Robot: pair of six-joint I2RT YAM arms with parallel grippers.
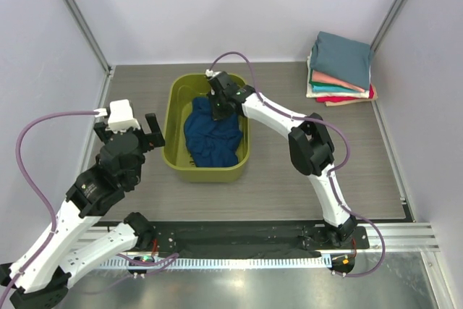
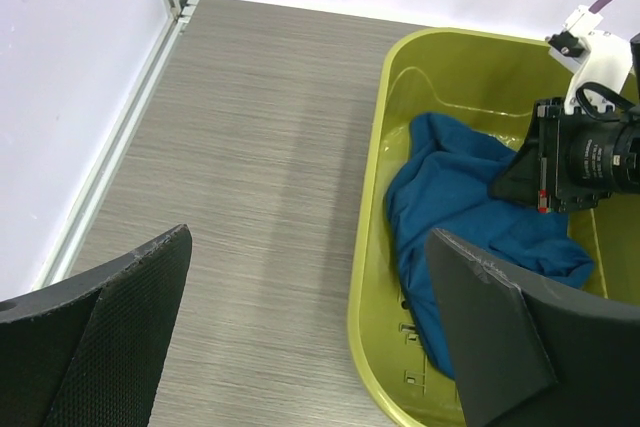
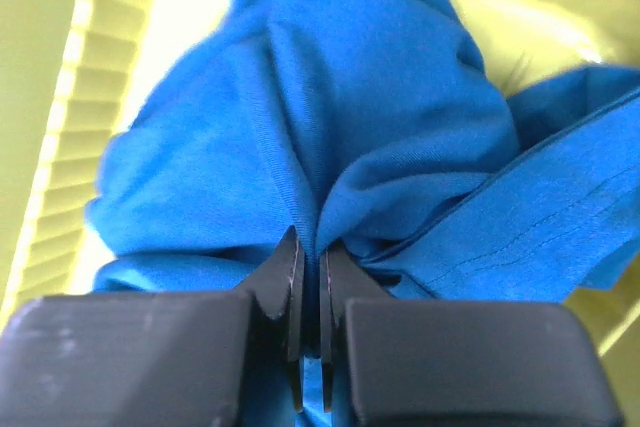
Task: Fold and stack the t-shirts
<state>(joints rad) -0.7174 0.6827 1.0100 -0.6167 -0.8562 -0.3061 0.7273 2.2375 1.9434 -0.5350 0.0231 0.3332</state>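
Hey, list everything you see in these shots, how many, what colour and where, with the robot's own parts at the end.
blue t-shirt: one, dark blue, crumpled inside the basket
basket: one, olive-green, on the table, left of centre
folded t-shirts: one pile, slate-teal on top with coral, white, green and red below, far right corner
table: one, grey wood grain, under everything
cables: two, purple, one looping off each arm
left fingers: one pair, black, open and empty, left of the basket
right fingers: one pair, black, shut on a fold of the blue t-shirt, inside the basket
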